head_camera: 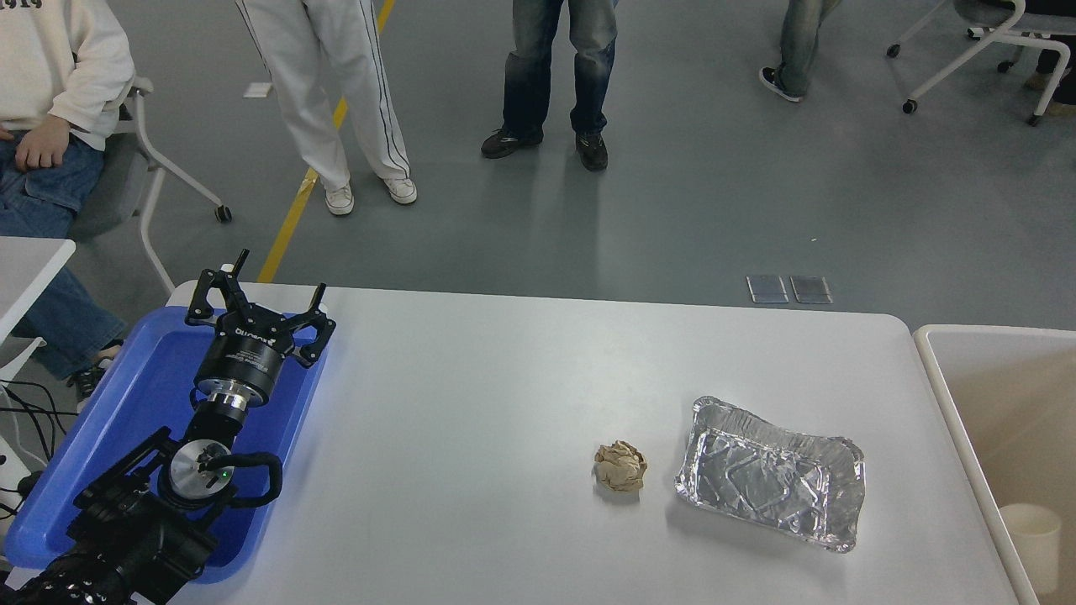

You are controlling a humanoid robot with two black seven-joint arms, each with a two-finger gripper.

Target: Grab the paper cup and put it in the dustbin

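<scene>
Small white paper cup [1031, 544] upright inside dustbin [958, 437]; left gripper [255, 295] jaws spread wide.

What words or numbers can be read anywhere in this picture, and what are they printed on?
White lettering on the body of the left end effector: it seems to be a brand name, seen upside down, too small to read for certain.
Dark digits on the sweatshirt of the person seated at the top left: cut off by the picture's edge, partly "91", the rest not readable.
No print shows on the paper cup, dustbin, foil tray or blue tray.
</scene>
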